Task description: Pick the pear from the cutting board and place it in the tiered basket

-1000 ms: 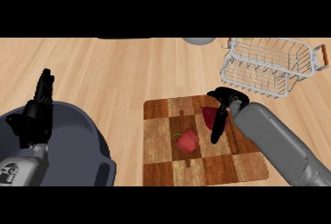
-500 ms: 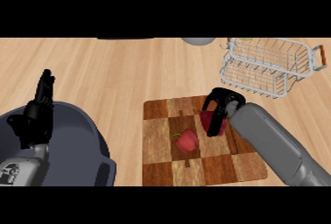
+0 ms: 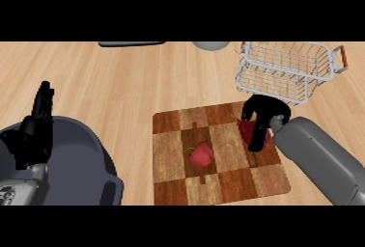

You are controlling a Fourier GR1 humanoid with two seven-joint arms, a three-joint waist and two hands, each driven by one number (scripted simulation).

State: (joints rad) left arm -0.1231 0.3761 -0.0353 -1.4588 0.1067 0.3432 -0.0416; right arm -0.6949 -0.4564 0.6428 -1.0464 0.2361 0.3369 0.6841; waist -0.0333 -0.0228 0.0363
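The right hand [image 3: 265, 112] curls around a red fruit [image 3: 254, 135] on the checkered cutting board [image 3: 235, 178]; left hand [image 3: 35, 128] rests with fingers straight.

The light is even and quite bright over the whole counter [image 3: 107, 72], with no hot spot or glare on the wood. Shadows are soft and weak; a faint 1 lies under the tiered basket [image 3: 288, 67] toward 7 o'clock. The cutting board [image 3: 221, 154] looks darker but evenly lit. Edges stay straight, without visible distortion.

Probably kitchen, cutting board [image 3: 219, 152], wooden counter [image 3: 128, 82]
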